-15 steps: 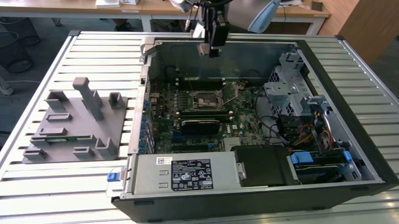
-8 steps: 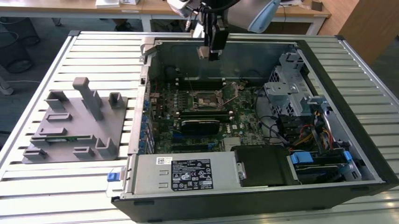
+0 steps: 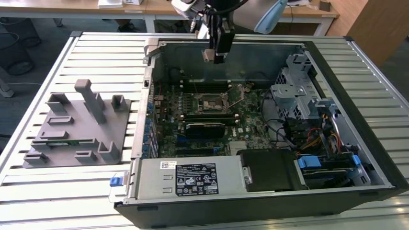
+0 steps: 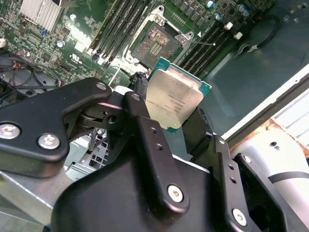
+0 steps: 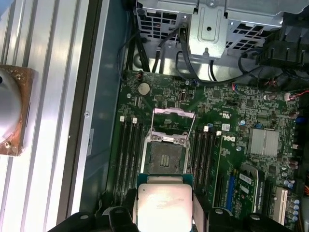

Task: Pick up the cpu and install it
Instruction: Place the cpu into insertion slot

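The cpu [image 4: 175,99], a small square chip with a silvery top and pale green rim, is clamped by its edges between black fingers [image 4: 140,111]. My gripper [image 3: 215,56] hangs high over the open computer case [image 3: 357,120], near its back wall, shut on the cpu [image 5: 164,205]. The dark square socket [image 3: 211,101] with its metal frame lifted lies below on the green motherboard; both wrist views show it bare: socket [image 4: 154,43], socket [image 5: 166,157]. The chip is well above the socket and apart from it.
On the exterior view's left stands a grey tray [image 3: 38,158] with upright posts and a thin green memory strip [image 3: 64,142]. Inside the case are memory slots [image 5: 128,150], a metal drive cage [image 3: 294,88], cables [image 3: 313,139] and a power supply [image 3: 191,178]. A robot arm's base on a rusty brown plate rests on the ribbed table.
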Available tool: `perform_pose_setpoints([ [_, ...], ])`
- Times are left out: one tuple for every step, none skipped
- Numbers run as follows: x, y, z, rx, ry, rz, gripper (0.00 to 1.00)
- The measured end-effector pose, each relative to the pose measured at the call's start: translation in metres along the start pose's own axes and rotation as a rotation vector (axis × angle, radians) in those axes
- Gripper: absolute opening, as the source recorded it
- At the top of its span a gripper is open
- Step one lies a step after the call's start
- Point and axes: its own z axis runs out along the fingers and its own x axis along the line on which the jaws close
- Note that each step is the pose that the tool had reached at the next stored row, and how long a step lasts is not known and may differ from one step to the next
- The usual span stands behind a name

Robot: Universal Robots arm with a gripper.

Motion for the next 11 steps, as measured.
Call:
perform_pose_setpoints([
  [-0.0002,0.0,0.0005,0.0,-0.0002,0.0,0.54],
  [-0.0002,-0.0001,0.001,0.0002,-0.0005,0.0,0.54],
  [-0.0002,-0.0001,0.0015,0.0002,-0.0006,0.0,0.54],
  [-0.0002,-0.0001,0.002,0.0001,-0.0006,0.0,0.54],
  [-0.0002,-0.0001,0.0025,0.0002,-0.0006,0.0,0.54],
  [-0.0003,-0.0002,0.003,0.0001,-0.0005,0.0,0.54],
  [-0.0003,-0.0002,0.0035,0.0001,-0.0006,0.0,0.54],
  [-0.0003,-0.0003,0.0042,0.0,-0.0005,0.0,0.54],
  [-0.0004,-0.0003,0.0049,0.0001,-0.0005,0.0,0.54],
  [-0.0004,-0.0003,0.0055,0.0001,-0.0006,0.001,0.54],
  [-0.0004,-0.0003,0.0061,0.0001,-0.0006,0.001,0.54],
])
